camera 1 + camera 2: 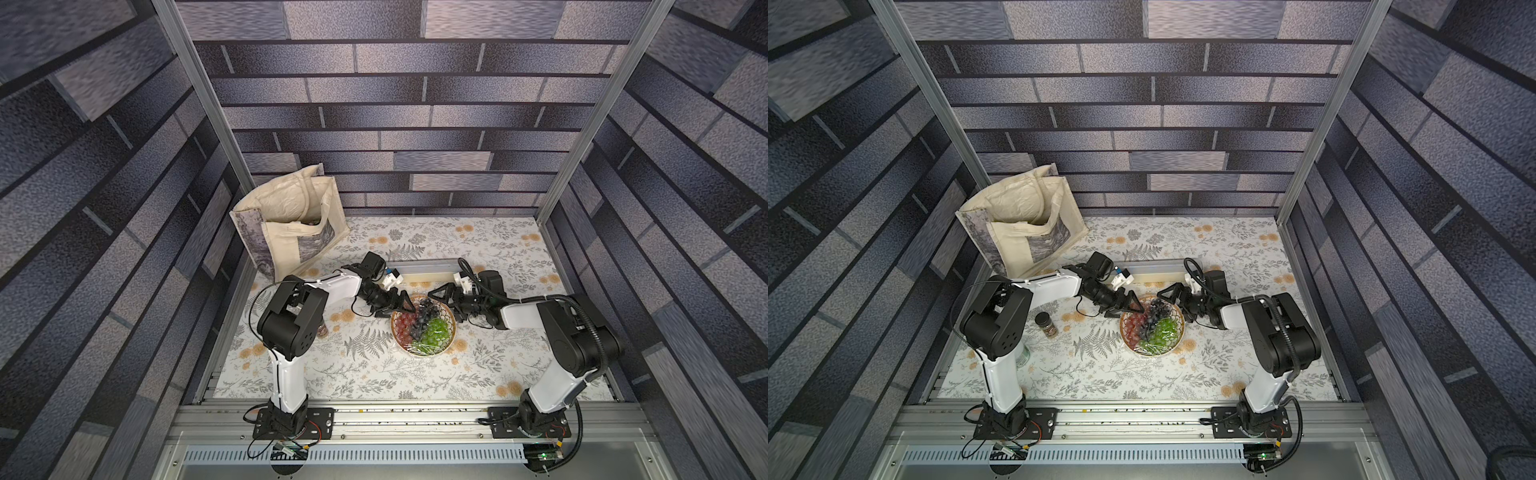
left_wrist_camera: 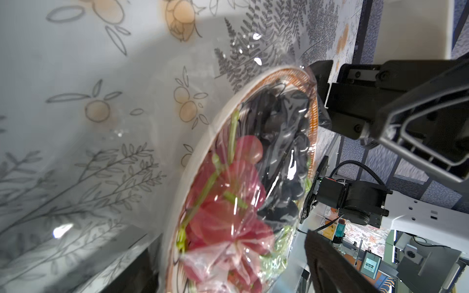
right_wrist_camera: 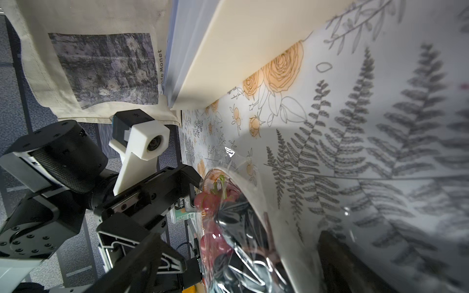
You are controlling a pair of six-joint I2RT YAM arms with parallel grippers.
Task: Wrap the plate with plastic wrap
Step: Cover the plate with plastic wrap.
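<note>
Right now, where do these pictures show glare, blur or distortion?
Left wrist view: white glints on the plastic wrap, tablecloth soft near the lens. Right wrist view: fern print blurred towards the right edge. In both top views: frame posts splay outward, a wide-lens look; the plate small but sharp.

Glossy crinkled plastic wrap (image 2: pixel 238 203), woven-look plate (image 2: pixel 314 109), matt cloth bag (image 1: pixel 286 224)

The plate (image 1: pixel 452 332) has a golden-tan woven rim; the grapes (image 1: pixel 422 324) are red, dark purple and green. White desk (image 1: pixel 374 374) printed with grey ferns, orange flowers. Cream bag (image 1: pixel 286 232), grey picture panels.
</note>
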